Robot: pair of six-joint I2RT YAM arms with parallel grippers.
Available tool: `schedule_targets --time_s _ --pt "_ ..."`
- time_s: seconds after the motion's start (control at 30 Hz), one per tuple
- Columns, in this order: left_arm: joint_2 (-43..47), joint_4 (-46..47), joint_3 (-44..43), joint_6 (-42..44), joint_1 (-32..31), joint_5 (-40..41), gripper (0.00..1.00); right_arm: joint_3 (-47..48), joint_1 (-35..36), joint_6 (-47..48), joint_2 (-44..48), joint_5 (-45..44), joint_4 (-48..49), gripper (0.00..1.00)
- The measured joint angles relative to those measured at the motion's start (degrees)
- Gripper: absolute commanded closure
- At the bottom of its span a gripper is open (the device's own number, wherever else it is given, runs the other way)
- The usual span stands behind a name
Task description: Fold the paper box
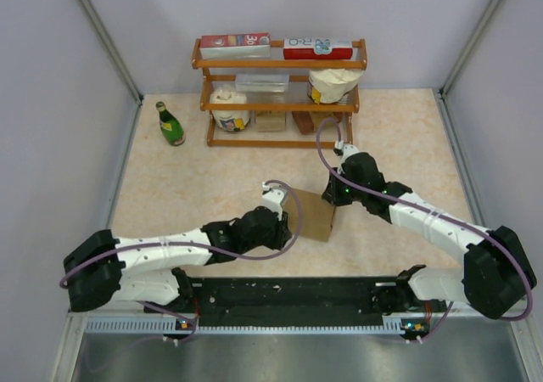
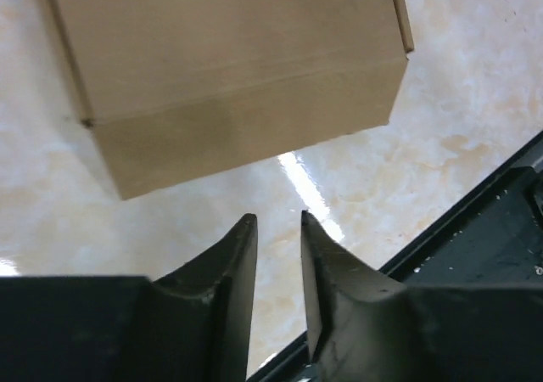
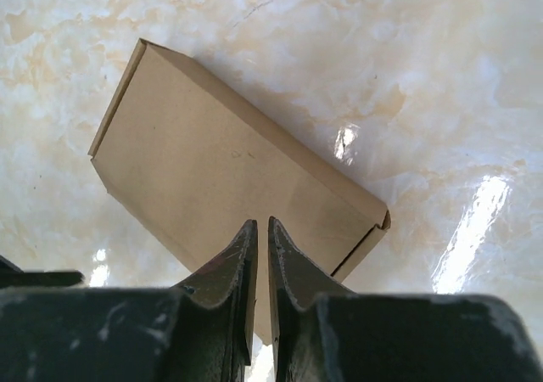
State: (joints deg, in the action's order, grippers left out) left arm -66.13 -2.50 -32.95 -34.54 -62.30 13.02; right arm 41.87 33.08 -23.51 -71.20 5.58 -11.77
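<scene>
Two claws empty by unprinted paper box [image 1: 310,216]: left claw [image 2: 277,218] slightly parted, right claw [image 3: 261,222] closed

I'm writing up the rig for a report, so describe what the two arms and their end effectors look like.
The left arm and right arm have white links between chunky black joint housings; a thin purple cable loops along each. The left end effector and right end effector each carry two black, tapered fingers; the right one's look scuffed.
</scene>
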Motion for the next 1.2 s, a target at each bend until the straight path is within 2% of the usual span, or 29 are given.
schedule_targets --time_s 0.13,0.2,0.3,0.53,0.8,0.97,1.2 --pt "-7.30 2.58 -1.57 -0.79 -3.13 -1.14 1.00 1.05 -0.63 0.70 -0.17 -1.14 -0.61 0.97" --pt "-9.75 3.10 -2.03 -1.40 -3.69 -1.51 1.00 2.29 -0.96 1.27 -0.83 -2.12 -0.85 1.00" --pt "-11.28 3.34 -2.21 -2.10 -3.82 -1.31 1.00 5.46 -1.44 2.03 -3.21 -4.15 -1.49 1.00" --pt "-13.18 3.63 -3.76 -3.26 -3.82 0.02 1.00 16.94 -1.92 4.35 -16.00 -7.87 -2.67 1.00" --pt "-19.37 3.67 -7.56 -3.34 -3.82 -0.11 1.00 20.48 -2.03 5.53 -24.13 -10.08 -5.97 1.00" --pt "-21.40 1.84 -8.52 -3.91 -3.82 0.15 1.00 21.27 -2.03 6.64 -26.45 -8.92 -7.34 1.00" --pt "-24.30 -1.60 -10.91 -4.26 -3.80 2.05 1.00 21.27 -2.08 8.85 -27.65 -2.38 -8.81 1.00"
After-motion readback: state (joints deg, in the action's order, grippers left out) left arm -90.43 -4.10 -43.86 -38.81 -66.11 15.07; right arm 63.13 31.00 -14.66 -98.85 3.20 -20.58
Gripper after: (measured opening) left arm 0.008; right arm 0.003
